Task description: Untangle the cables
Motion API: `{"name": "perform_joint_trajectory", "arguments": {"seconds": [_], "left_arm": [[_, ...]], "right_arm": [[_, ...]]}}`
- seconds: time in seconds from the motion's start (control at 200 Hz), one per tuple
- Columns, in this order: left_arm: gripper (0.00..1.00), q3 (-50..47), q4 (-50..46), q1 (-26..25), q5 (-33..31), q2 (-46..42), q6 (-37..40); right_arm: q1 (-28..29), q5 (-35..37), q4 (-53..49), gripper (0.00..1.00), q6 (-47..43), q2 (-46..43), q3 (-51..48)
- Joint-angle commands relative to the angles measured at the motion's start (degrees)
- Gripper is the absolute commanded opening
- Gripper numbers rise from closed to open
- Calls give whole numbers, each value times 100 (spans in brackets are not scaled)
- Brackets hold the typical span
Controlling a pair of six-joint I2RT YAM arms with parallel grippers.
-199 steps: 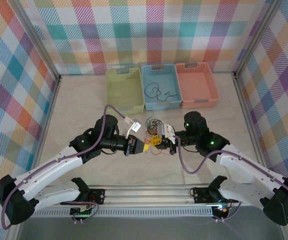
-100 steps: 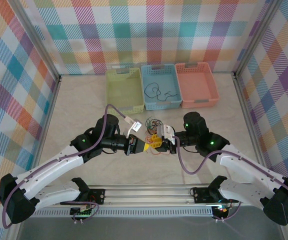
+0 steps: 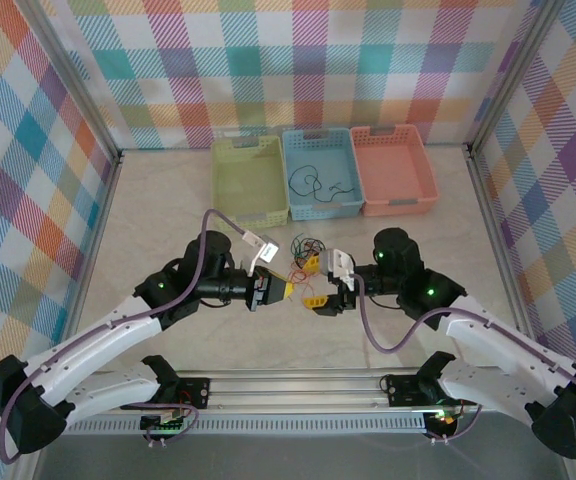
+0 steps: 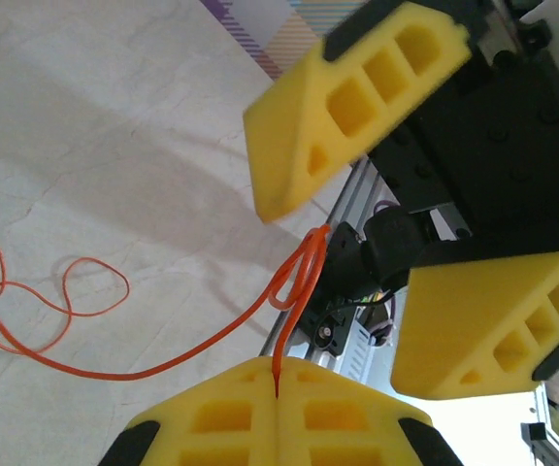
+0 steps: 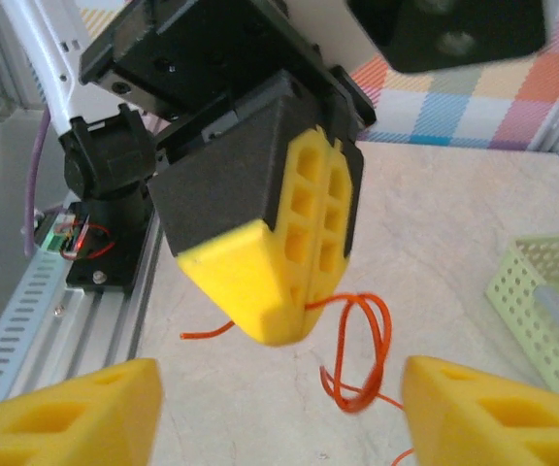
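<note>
The left gripper (image 4: 276,377) is clenched on the end of an orange cable (image 4: 192,354) and holds it up just near of the cables (image 3: 306,247) knotted mid-table, likely so that this strand can be drawn clear of the rest. The right gripper (image 5: 279,408) faces it from the right, jaws spread and holding nothing. The orange loop hangs free before it, probably awaiting a fresh grip.

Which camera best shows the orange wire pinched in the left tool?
Left wrist: the thin orange wire runs from the shut left tool out to its loops on the table. Right wrist shows a short loop; top view, a tiny strand.
</note>
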Motion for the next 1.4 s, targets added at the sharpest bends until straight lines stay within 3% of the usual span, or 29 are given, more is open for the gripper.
{"name": "perform_joint_trajectory", "arguments": {"seconds": [0.0,0.095,0.17,0.46,0.58,0.72,0.96,1.16,1.2,1.25,1.395], "left_arm": [[0,-125,337,-76,-132,-271,217],[0,-254,586,-73,-128,-438,283],[0,-405,799,-70,-179,-629,380],[0,-616,1257,-73,-444,-843,873],[0,-538,1247,-72,-576,-751,1048],[0,-495,1212,-77,-604,-747,1099],[0,-466,1109,-75,-541,-741,1149],[0,-443,1026,-75,-532,-738,1204],[0,-434,1023,-78,-503,-727,1200],[0,-442,1041,-77,-470,-729,1202],[0,-425,1024,-73,-391,-710,1218]], "right_arm": [[27,194,268,74,448,-247,12],[31,499,446,79,916,-473,3],[22,763,459,78,1245,-613,48],[13,18,-56,48,1739,-390,666],[13,-371,-364,43,1805,78,1098],[16,-188,-586,31,1686,424,1332],[15,-207,-758,33,1579,728,1505],[15,-160,-784,23,1645,750,1500],[17,-58,-805,27,1642,780,1524],[17,245,-829,39,1633,792,1535],[27,291,-838,39,1553,816,1552]]}}
